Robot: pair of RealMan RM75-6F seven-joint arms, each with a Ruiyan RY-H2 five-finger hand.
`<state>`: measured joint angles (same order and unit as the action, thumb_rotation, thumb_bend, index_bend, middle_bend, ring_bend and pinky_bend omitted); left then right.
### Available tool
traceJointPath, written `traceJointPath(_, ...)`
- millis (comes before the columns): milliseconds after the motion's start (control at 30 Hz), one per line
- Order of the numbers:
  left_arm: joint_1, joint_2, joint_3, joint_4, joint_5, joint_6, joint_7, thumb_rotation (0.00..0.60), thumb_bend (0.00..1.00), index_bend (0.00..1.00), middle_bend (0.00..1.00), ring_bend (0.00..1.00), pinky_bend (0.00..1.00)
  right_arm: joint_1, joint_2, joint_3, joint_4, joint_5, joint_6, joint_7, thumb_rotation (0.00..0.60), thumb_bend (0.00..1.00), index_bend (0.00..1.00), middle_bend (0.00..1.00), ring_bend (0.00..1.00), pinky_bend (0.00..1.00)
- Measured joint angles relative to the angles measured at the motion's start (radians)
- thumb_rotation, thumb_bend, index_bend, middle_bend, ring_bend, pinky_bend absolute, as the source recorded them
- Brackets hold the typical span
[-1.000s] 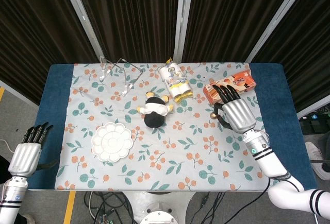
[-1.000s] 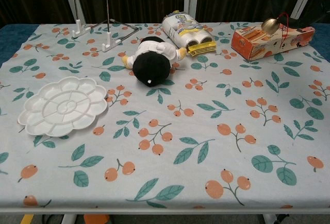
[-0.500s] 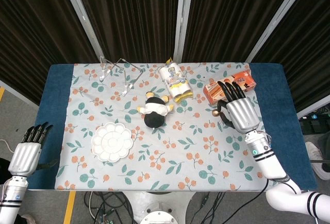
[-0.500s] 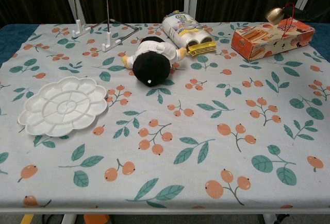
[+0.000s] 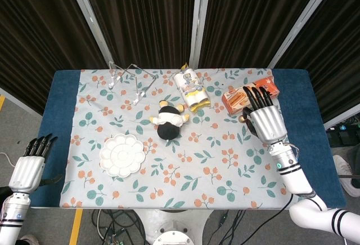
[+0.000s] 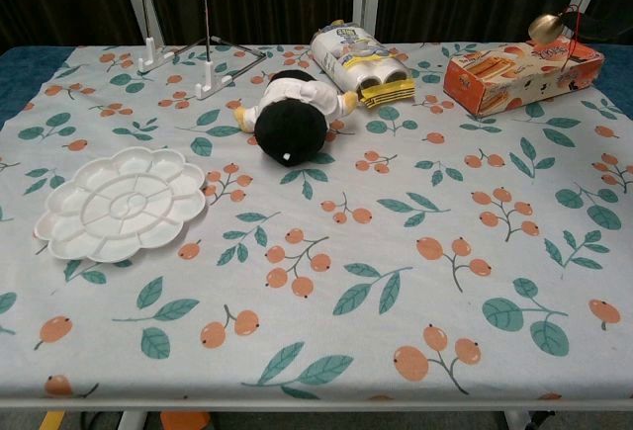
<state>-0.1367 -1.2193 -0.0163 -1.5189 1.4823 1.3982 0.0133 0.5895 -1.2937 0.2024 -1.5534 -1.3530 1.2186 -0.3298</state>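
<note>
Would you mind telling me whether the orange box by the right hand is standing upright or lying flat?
Lying flat: the orange box rests lengthwise on the floral tablecloth, its broad printed face up in the head view.

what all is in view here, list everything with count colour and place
orange box: one, orange and white, far right of the table, lying flat under the right hand's fingertips
plush toy: one, black and white with yellow bits, table centre
snack pack: one, white and yellow, far centre, behind the plush toy
palette tray: one, white, flower-shaped, near left
wire stand: one, clear and metal, far left
tablecloth: one, white with orange berries and green leaves, over a blue table
curtains: dark, behind the table
left hand: silver with black fingers, off the table's near left corner, holding nothing
right hand: silver and black, above the orange box, fingers spread
</note>
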Motion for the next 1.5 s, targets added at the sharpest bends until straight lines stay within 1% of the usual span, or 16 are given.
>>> traceJointPath(67, 0.000, 0.000, 0.002, 0.000, 0.001, -0.001, 0.001, 0.600, 0.00, 0.04, 0.00, 0.00, 0.01, -0.004, -0.005, 0.001, -0.012, -0.001, 0.003, 0.014, 0.600, 0.42, 0.79, 0.07, 0.00, 0.00)
traceJointPath(167, 0.000, -0.001, 0.003, 0.001, 0.000, -0.003, 0.000, 0.600, 0.00, 0.04, 0.00, 0.00, 0.02, -0.006, -0.003, -0.002, -0.032, 0.009, -0.017, 0.021, 0.600, 0.36, 0.79, 0.08, 0.00, 0.00)
traceJointPath(200, 0.000, -0.001, 0.003, 0.001, 0.001, -0.003, 0.000, 0.600, 0.00, 0.04, 0.00, 0.00, 0.02, -0.006, -0.001, -0.003, -0.030, 0.010, -0.021, 0.006, 0.600, 0.35, 0.79, 0.07, 0.00, 0.00)
traceJointPath(267, -0.001, 0.001, 0.003, 0.001, 0.000, -0.005, 0.001, 0.600, 0.00, 0.04, 0.00, 0.00, 0.02, -0.004, 0.010, -0.005, -0.029, 0.020, -0.033, -0.022, 0.600, 0.38, 0.79, 0.06, 0.00, 0.00)
traceJointPath(333, -0.001, 0.000, 0.002, 0.000, 0.001, -0.003, 0.000, 0.600, 0.00, 0.04, 0.00, 0.00, 0.01, 0.001, 0.035, -0.009, -0.052, 0.035, -0.072, -0.037, 0.600, 0.39, 0.80, 0.07, 0.00, 0.00)
traceJointPath(467, 0.000, -0.002, 0.004, 0.002, 0.003, -0.002, -0.003, 0.600, 0.00, 0.04, 0.00, 0.00, 0.01, 0.007, 0.091, -0.015, -0.122, 0.019, -0.148, 0.004, 0.600, 0.37, 0.80, 0.09, 0.00, 0.00)
traceJointPath(567, 0.001, 0.000, 0.005, 0.004, 0.002, -0.004, -0.003, 0.600, 0.00, 0.04, 0.00, 0.00, 0.02, 0.003, 0.078, -0.011, -0.116, 0.025, -0.128, -0.003, 0.600, 0.38, 0.80, 0.09, 0.00, 0.00)
traceJointPath(667, 0.000, -0.001, 0.003, 0.005, -0.001, -0.003, -0.006, 0.600, 0.00, 0.04, 0.00, 0.00, 0.02, 0.002, 0.074, -0.015, -0.106, 0.041, -0.087, -0.072, 0.600, 0.38, 0.81, 0.09, 0.00, 0.00)
traceJointPath(800, -0.002, -0.005, 0.006, 0.006, 0.006, -0.005, -0.005, 0.600, 0.00, 0.04, 0.00, 0.00, 0.01, -0.003, 0.075, -0.016, -0.145, 0.015, -0.091, -0.149, 0.600, 0.37, 0.82, 0.10, 0.00, 0.00)
traceJointPath(900, -0.001, -0.004, 0.006, 0.006, 0.003, -0.007, -0.003, 0.600, 0.00, 0.04, 0.00, 0.00, 0.01, -0.008, 0.055, -0.012, -0.115, 0.024, -0.051, -0.203, 0.600, 0.37, 0.82, 0.10, 0.00, 0.00)
traceJointPath(1033, -0.001, -0.005, 0.003, 0.007, -0.001, -0.007, -0.008, 0.600, 0.00, 0.04, 0.00, 0.00, 0.02, -0.010, 0.060, -0.018, -0.080, 0.027, 0.005, -0.189, 0.600, 0.37, 0.81, 0.10, 0.00, 0.00)
traceJointPath(1100, -0.002, -0.006, 0.006, 0.008, 0.004, -0.008, -0.007, 0.600, 0.00, 0.04, 0.00, 0.00, 0.02, -0.014, 0.057, -0.019, -0.093, 0.022, -0.004, -0.180, 0.600, 0.37, 0.81, 0.10, 0.00, 0.00)
traceJointPath(1200, -0.001, -0.007, 0.007, 0.010, 0.002, -0.010, -0.006, 0.600, 0.00, 0.04, 0.00, 0.00, 0.01, -0.018, 0.062, -0.025, -0.118, 0.047, -0.045, -0.196, 0.600, 0.38, 0.81, 0.10, 0.00, 0.00)
traceJointPath(1333, -0.002, -0.009, 0.005, 0.013, -0.001, -0.010, -0.012, 0.600, 0.00, 0.04, 0.00, 0.00, 0.02, -0.019, 0.065, -0.036, -0.123, 0.046, -0.079, -0.215, 0.600, 0.38, 0.81, 0.10, 0.00, 0.00)
traceJointPath(1500, -0.004, -0.008, 0.005, 0.009, 0.001, -0.011, -0.007, 0.600, 0.00, 0.04, 0.00, 0.00, 0.02, -0.016, 0.068, -0.044, -0.130, 0.066, -0.095, -0.152, 0.600, 0.36, 0.80, 0.09, 0.00, 0.00)
